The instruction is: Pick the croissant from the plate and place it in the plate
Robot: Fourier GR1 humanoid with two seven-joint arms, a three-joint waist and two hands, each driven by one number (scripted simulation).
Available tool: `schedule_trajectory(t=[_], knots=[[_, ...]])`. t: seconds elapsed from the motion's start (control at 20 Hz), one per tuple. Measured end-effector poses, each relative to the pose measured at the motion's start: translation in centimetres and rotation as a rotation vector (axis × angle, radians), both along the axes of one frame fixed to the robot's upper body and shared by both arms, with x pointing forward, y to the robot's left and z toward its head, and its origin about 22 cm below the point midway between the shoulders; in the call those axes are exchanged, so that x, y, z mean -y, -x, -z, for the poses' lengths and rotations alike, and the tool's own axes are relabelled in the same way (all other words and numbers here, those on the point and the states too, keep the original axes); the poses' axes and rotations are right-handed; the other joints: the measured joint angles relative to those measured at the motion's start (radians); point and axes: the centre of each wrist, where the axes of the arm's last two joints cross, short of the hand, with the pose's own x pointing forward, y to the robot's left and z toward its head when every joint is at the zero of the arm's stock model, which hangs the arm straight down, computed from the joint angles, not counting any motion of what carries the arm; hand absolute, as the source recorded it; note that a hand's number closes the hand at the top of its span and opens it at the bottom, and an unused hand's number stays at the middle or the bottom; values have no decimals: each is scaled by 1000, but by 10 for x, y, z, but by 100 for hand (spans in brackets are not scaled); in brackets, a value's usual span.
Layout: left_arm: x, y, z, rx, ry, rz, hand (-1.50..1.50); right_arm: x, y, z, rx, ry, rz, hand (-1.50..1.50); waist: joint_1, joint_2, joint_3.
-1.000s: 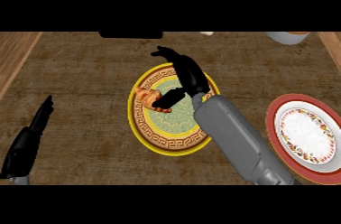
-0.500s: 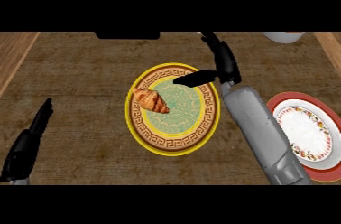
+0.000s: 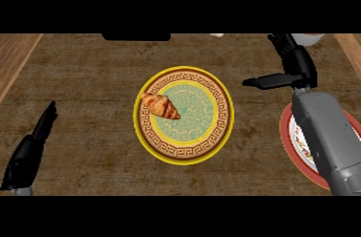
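A golden-brown croissant (image 3: 160, 106) lies on the left part of the yellow-rimmed plate (image 3: 185, 153) with a brown key-pattern band, in the middle of the counter. My right hand (image 3: 294, 69) is up at the right of that plate, apart from it, fingers straight and thumb pointing left; it holds nothing. A red-rimmed white plate (image 3: 291, 140) lies at the right edge, mostly hidden under my right forearm. My left hand (image 3: 32, 150) rests open at the lower left, fingers pointing up.
A dark object (image 3: 136, 37) sits at the counter's far edge, and a white one (image 3: 308, 38) at the far right. Lighter wooden strips run along both sides of the counter.
My right hand has lifted off the croissant and swung right, away from the yellow plate. The croissant stays on the plate's left part. The left hand has not moved.
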Motion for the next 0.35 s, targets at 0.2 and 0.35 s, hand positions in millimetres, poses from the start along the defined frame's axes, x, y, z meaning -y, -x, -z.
schedule_trajectory(t=[0.2, 0.35], knots=[[0, 0, 0, 1, -2, 4, 0, 45, -1, 1, 19, 17, -13, -150, 4, 1, 0], [3, 0, 1, -4, -2, 10, 0, 68, -2, 4, 22, 17, -13, -150, 8, 2, 0]])
